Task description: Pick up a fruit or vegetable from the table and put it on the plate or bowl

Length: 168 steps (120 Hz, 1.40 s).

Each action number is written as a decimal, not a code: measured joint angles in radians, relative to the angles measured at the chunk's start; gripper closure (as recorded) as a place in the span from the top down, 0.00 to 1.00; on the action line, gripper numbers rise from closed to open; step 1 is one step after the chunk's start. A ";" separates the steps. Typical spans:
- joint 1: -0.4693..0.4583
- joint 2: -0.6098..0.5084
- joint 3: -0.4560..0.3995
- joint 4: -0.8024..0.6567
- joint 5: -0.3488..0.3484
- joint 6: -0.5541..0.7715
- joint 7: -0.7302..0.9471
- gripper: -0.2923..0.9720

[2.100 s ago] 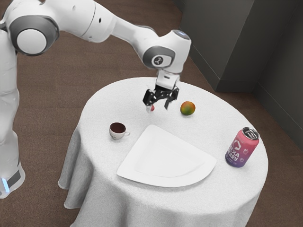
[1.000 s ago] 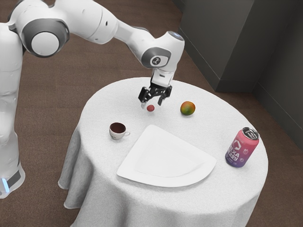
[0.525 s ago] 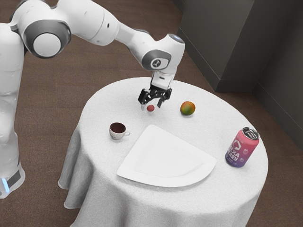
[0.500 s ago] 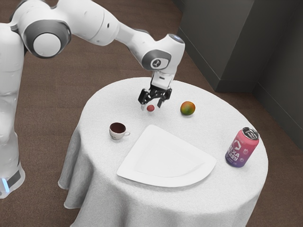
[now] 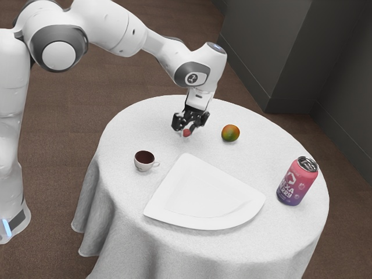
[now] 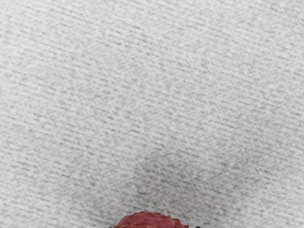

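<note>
**Gripper pinches the small red fruit at the table's far side**

The gripper [image 5: 187, 129] points straight down, its jaws drawn narrow on the red fruit [image 5: 187, 133] from two sides. That suits so small a thing. The fruit sits at cloth level on the table [image 5: 125, 131]; I cannot tell whether it is off the surface. The plate [image 5: 203, 195] lies nearer me, apart from the fruit. I'd say a lift comes next, then a short carry. The mango [image 5: 230, 133], cup [image 5: 145, 160] and can [image 5: 297, 181] stand clear of that path.
</note>
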 joint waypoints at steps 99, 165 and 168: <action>-0.875 -0.177 -0.006 0.055 -0.027 -0.194 -0.060 0.36; -0.296 -0.124 -0.002 0.078 -0.011 -0.112 -0.072 0.36; -0.194 -0.124 -0.002 0.078 -0.011 -0.111 -0.070 0.36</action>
